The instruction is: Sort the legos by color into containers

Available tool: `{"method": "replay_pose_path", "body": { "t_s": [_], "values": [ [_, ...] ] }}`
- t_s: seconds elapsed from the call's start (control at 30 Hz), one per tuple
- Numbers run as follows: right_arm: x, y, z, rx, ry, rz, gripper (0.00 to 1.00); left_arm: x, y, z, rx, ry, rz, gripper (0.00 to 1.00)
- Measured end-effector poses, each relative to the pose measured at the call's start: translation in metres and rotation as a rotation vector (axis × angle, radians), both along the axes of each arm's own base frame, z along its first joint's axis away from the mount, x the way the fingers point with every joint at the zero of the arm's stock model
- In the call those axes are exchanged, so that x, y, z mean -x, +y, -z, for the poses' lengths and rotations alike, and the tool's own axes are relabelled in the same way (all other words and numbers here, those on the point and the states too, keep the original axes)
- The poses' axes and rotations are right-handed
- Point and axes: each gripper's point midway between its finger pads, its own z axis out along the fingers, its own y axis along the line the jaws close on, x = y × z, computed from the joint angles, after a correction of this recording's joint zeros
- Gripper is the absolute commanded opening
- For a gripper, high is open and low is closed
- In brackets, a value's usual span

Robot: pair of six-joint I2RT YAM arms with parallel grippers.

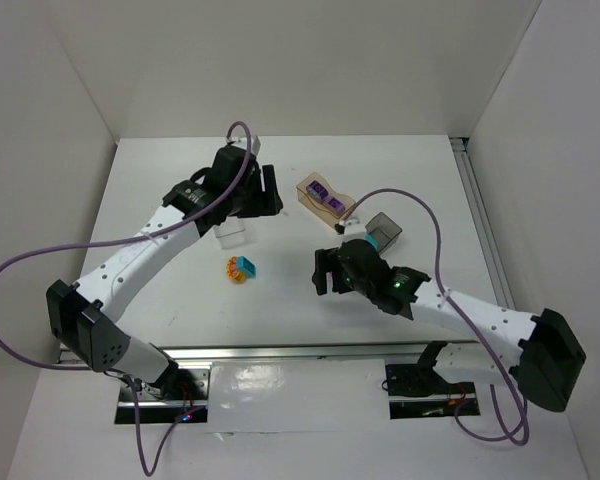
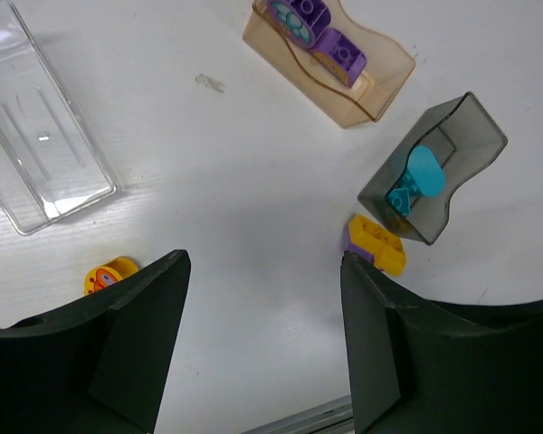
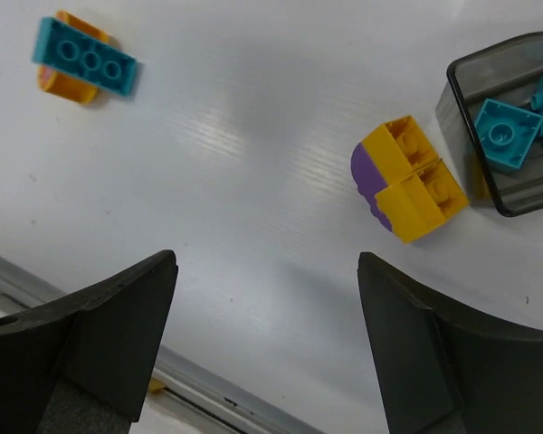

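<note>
The right hand (image 3: 267,271) hovers released and empty over the desk (image 3: 253,136), between the teal-on-orange stack (image 3: 83,63) and a yellow-and-purple brick (image 3: 407,176) lying just beside the dark grey tray (image 2: 475,136). That tray holds teal pieces (image 3: 502,134). The step looks like choosing the next pick, and these mixed-colour bricks probably need pulling apart first. Farther off, the clear tray (image 2: 45,136) is empty and purple bricks (image 2: 330,41) fill the peach tray (image 2: 380,81). The left hand (image 2: 264,262) hangs released, holding nothing.

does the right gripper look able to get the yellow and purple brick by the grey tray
Probably yes: the right gripper is open, nothing covers the yellow-purple brick, though the dark grey tray sits close on one side.
</note>
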Motion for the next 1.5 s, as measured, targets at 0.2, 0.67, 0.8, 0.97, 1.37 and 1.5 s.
{"method": "replay_pose_path", "body": {
  "t_s": [0.2, 0.67, 0.8, 0.97, 1.37, 1.5],
  "values": [
    [-0.024, -0.004, 0.037, 0.156, 0.058, 0.115, 0.81, 0.005, -0.003, 0.012, 0.003, 0.035, 0.022, 0.75],
    [-0.040, -0.014, 0.086, 0.268, 0.143, 0.187, 0.81, 0.003, -0.004, 0.023, -0.005, 0.054, 0.024, 0.75],
    [-0.040, 0.005, 0.082, 0.227, 0.140, 0.132, 0.81, 0.000, 0.005, 0.030, -0.012, 0.066, 0.001, 0.74],
    [-0.049, 0.037, 0.069, 0.142, 0.113, 0.037, 0.81, -0.005, 0.016, 0.033, -0.016, 0.073, -0.029, 0.74],
    [-0.055, 0.022, 0.043, 0.031, 0.089, 0.042, 0.80, -0.003, 0.018, 0.041, -0.012, 0.094, -0.024, 0.74],
    [-0.059, -0.007, 0.040, -0.022, 0.104, 0.072, 0.73, -0.003, 0.019, 0.039, 0.000, 0.093, -0.020, 0.74]
  ]
}}
